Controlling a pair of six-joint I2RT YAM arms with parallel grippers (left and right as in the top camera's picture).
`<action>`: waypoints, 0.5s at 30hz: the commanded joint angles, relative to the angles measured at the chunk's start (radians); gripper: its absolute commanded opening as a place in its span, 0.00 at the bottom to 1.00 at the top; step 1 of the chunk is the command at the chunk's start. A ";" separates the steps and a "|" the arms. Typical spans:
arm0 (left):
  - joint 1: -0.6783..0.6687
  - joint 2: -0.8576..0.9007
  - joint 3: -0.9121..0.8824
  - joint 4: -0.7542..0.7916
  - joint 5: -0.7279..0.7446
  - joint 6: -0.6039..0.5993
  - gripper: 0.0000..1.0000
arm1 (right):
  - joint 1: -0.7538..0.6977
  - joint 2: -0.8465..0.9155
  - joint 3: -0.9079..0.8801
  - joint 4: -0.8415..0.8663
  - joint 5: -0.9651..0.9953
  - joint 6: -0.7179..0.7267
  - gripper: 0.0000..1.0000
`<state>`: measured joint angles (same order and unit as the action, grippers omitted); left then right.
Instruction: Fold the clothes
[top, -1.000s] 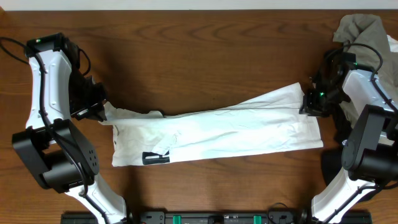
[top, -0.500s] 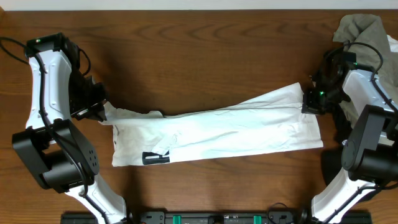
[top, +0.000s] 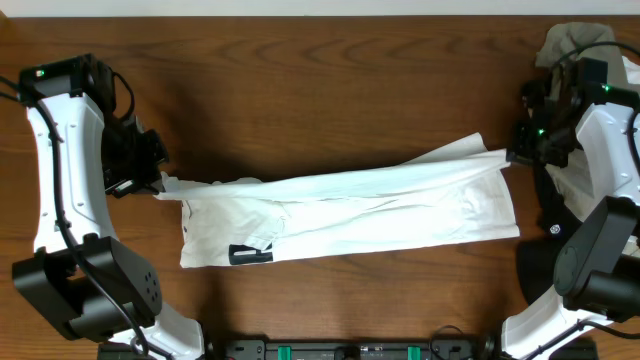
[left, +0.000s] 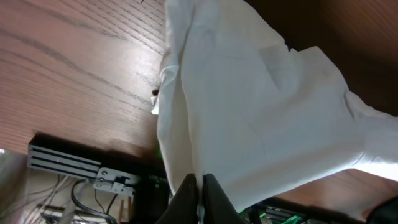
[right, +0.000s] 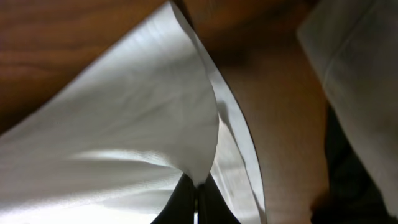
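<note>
The clothes, a white T-shirt (top: 350, 210) with a black print (top: 250, 254) at its lower left, lie stretched left to right across the table. My left gripper (top: 157, 185) is shut on the shirt's upper left edge; in the left wrist view the white cloth (left: 261, 106) runs up from the pinched gripper (left: 200, 194). My right gripper (top: 512, 155) is shut on the upper right corner, lifted off the table; the right wrist view shows the fabric (right: 124, 137) pinched at the gripper (right: 198, 190).
A grey-olive garment (top: 572, 42) lies heaped at the far right corner behind the right arm, with a black garment (top: 552, 215) below it. Bare brown table (top: 320, 90) spreads behind the shirt. Black rails (top: 330, 350) run along the front edge.
The right gripper closed on the shirt's upper right corner and drew it up and to the right. The left arm rose a little.
</note>
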<state>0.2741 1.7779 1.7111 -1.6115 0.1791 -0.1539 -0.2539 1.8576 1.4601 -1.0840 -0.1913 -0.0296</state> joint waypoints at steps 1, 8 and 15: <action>0.004 -0.001 -0.002 -0.079 -0.035 -0.024 0.06 | -0.008 -0.006 0.009 -0.019 0.081 0.014 0.01; 0.004 -0.002 -0.049 -0.078 -0.034 -0.024 0.06 | -0.008 -0.006 0.009 -0.048 0.116 0.014 0.01; -0.006 -0.002 -0.184 -0.010 -0.031 -0.040 0.06 | -0.008 -0.006 0.009 -0.048 0.116 0.014 0.01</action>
<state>0.2729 1.7782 1.5703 -1.6096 0.1719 -0.1768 -0.2539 1.8580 1.4597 -1.1328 -0.1009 -0.0296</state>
